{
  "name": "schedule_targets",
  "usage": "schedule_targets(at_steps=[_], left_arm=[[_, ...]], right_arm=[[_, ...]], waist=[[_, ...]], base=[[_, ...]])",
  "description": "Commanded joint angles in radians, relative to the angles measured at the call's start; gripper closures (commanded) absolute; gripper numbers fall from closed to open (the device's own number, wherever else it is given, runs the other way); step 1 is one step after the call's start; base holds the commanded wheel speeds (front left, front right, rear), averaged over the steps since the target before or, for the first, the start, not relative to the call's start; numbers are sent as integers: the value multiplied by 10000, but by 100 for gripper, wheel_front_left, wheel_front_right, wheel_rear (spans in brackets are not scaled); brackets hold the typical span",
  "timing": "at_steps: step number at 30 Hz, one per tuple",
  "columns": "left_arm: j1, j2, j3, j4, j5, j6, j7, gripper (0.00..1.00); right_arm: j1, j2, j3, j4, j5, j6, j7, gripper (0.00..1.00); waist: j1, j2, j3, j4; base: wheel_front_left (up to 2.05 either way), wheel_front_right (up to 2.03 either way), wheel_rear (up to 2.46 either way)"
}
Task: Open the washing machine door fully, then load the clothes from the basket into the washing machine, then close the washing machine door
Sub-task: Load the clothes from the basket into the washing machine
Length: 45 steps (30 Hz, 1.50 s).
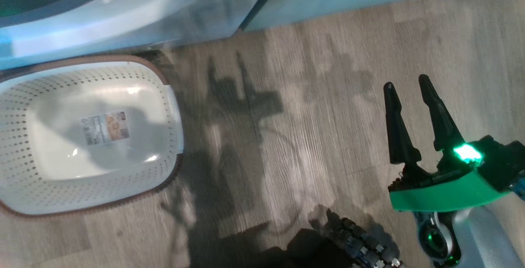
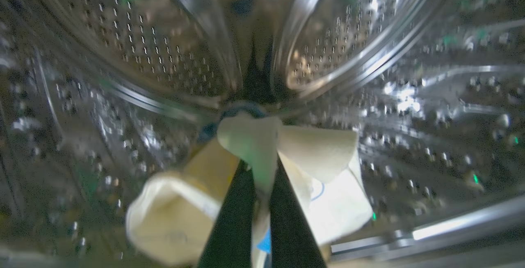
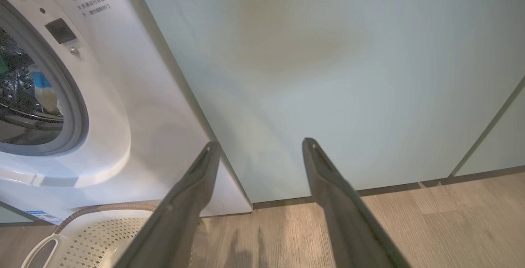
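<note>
My left gripper (image 2: 262, 165) is inside the washing machine's steel drum (image 2: 143, 54), shut on a pale cream garment (image 2: 320, 149) with blue trim that bunches around the fingers. The white washing machine (image 1: 123, 9) stands at the upper left of the head view, and below it on the floor is the cream basket (image 1: 24, 95), with just its label sticker (image 1: 104, 128) inside. My right gripper (image 1: 405, 81) hangs open over the floor at the right, holding nothing. In the right wrist view, clothes (image 3: 43, 91) show through the grey gasket (image 3: 78, 108). The washing machine door is out of view.
Pale green cabinet doors (image 3: 328, 75) run to the right of the washer (image 3: 123, 95). Wood floor (image 1: 307, 116) stretches between the basket (image 3: 82, 235) and my right gripper (image 3: 261, 143). My own dark base (image 1: 352, 243) sits at the bottom edge.
</note>
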Motion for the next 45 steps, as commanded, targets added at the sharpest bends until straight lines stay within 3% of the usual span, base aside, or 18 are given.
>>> schedule_targets(at_steps=[1,7,16,17,18,19,20,28,38,45], left_arm=[[-432,632,367,-253,106,-44,-201,100],[-1294,661,154,115,856,-92,-2275,100],[-1740,198,-156,1926,528,-553,-1609,100],[-1801,149,-170,2032,495,-574,-1567,89],[-1855,93,-163,2116,454,-575,-1583,55],[-1887,18,-136,2206,387,-562,-1590,3],[-1900,-39,-169,2280,368,-584,-1559,0],[-1662,-478,-324,2298,250,-623,-1982,0],[-301,-1032,-328,1091,40,-200,-2862,0],[1713,-1255,-10,-763,-239,535,-3673,0]], right_arm=[[-91,-100,165,-340,97,39,-53,0],[-177,-100,245,-401,209,39,-53,0],[-327,-100,253,-365,222,39,-53,0],[-339,-100,244,-353,206,39,-53,0],[-357,-100,237,-339,192,39,-53,0],[-378,-100,229,-331,181,39,-53,0],[-393,-100,220,-323,169,39,-53,0],[-420,-100,-14,-293,-12,39,-53,0],[-344,-100,-426,-242,-419,39,-53,0],[-214,-100,-640,-169,-739,39,-53,0]], waist=[[-2,0,191,-171],[-2,0,516,-277],[-2,0,711,-161],[-2,0,719,-132],[-2,0,724,-104],[-2,0,719,-73],[-2,0,709,-40],[-2,0,486,375],[-2,0,-101,1030],[-2,0,-662,1467]], base=[[0,0,0],[0,0,0],[0,0,0],[0,0,0],[0,0,0],[0,0,0],[0,0,0],[0,0,0],[0,0,0],[0,0,0]])
